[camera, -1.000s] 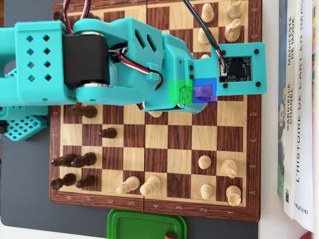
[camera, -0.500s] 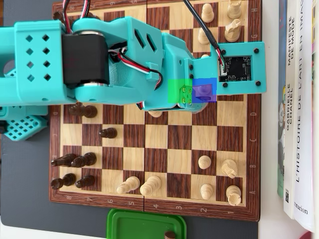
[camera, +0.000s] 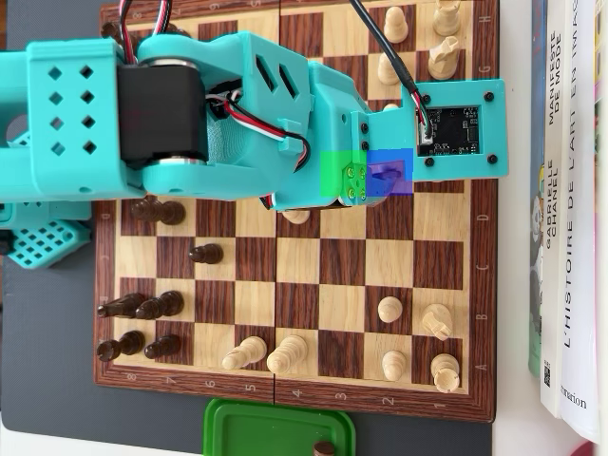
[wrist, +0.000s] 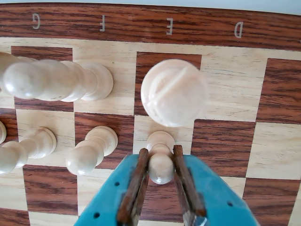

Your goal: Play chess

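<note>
In the wrist view my gripper (wrist: 160,150) is shut on a white pawn (wrist: 161,167); both brown pads (wrist: 141,174) press against its round head. The pawn stands upright with its base on a light square of the wooden chessboard (wrist: 225,141). Just beyond it stands a white king (wrist: 174,92) with a raised ridge on its top. Two more white pawns (wrist: 89,150) stand to the left, and a taller white piece (wrist: 51,80) stands behind them. In the overhead view the turquoise arm (camera: 237,123) reaches across the upper half of the chessboard (camera: 323,256) and hides the held pawn.
Dark pieces (camera: 142,306) cluster on the board's left side in the overhead view, white pieces (camera: 389,309) at the lower and upper right. A green container (camera: 275,427) sits below the board. Books (camera: 570,190) lie along the right edge.
</note>
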